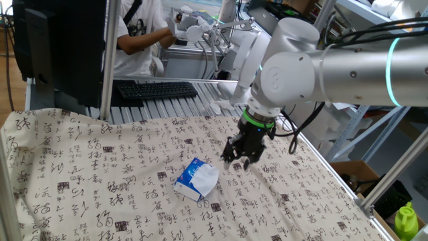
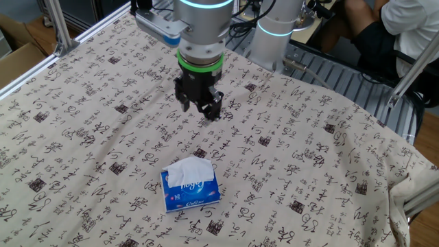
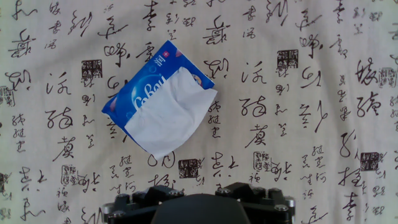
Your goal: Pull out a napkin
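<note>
A white napkin (image 3: 171,115) sticks out of the top of a blue-and-white tissue pack (image 3: 140,87) and lies spread over it. The pack lies flat on the patterned cloth. It also shows in one fixed view (image 1: 190,182) and in the other fixed view (image 2: 191,195), with the napkin (image 2: 190,169) on top. My gripper (image 2: 200,108) hangs above the cloth, clear of the pack and some way from it, with its fingers spread and nothing between them. In the hand view only the dark base of the hand shows at the bottom edge.
The table is covered by a beige cloth (image 2: 82,116) printed with black calligraphy, wrinkled near the edges. Aluminium frame posts (image 1: 107,60) stand at the table's sides. A keyboard (image 1: 155,88) and a person (image 1: 137,33) are beyond the far edge.
</note>
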Action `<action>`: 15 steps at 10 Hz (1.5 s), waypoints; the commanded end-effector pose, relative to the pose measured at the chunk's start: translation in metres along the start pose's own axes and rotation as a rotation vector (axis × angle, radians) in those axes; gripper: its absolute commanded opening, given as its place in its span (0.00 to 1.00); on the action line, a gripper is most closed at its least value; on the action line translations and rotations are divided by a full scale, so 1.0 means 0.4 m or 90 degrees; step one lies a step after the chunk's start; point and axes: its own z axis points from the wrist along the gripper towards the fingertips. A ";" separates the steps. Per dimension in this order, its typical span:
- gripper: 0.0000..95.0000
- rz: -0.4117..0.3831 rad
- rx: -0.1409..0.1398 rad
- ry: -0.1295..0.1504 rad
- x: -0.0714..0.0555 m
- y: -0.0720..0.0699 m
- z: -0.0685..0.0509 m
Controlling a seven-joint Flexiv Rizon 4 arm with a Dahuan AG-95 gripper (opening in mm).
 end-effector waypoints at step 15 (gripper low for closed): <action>0.00 0.105 -0.078 0.024 -0.009 -0.008 0.009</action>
